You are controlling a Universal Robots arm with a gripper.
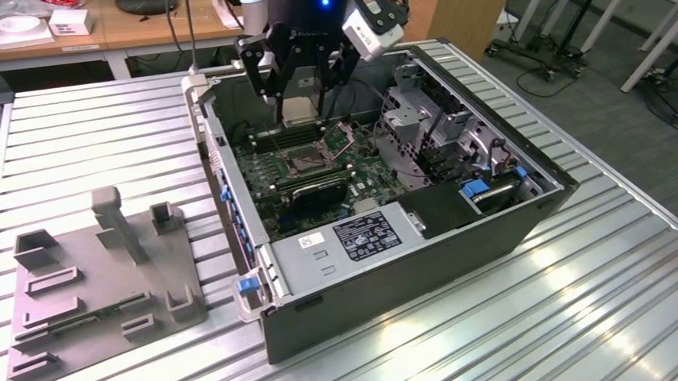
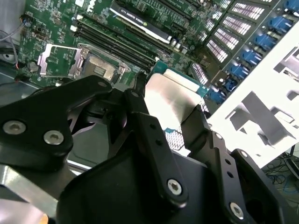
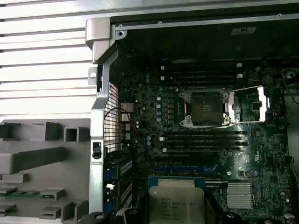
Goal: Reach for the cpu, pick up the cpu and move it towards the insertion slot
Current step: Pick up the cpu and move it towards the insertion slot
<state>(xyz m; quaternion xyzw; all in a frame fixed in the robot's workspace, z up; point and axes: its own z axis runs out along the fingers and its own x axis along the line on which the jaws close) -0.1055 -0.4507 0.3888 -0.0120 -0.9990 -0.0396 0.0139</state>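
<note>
A: Entry. Where does the black two-fingered pincer (image 1: 300,99) stand?

B: It hangs over the far end of the open dark computer case (image 1: 509,230), clenched on the cpu (image 1: 300,101), a thin square chip with a pale silvery-beige metal face and a green edge. In the second wrist view the fingers (image 2: 154,135) press on opposite edges of the chip (image 2: 170,98).

A: Why held so?

B: Likely so the flat face stays level and the underside untouched, as the socket demands.

A: And the target?

B: The insertion slot (image 3: 205,108), a square dark socket with silvery frame, lies on the green board, bracket swung open. The chip is near it, above, not over it yet.

A: The grey plastic tray (image 1: 95,294)?

B: On the ribbed metal table (image 1: 593,302), at the exterior view's left.
</note>
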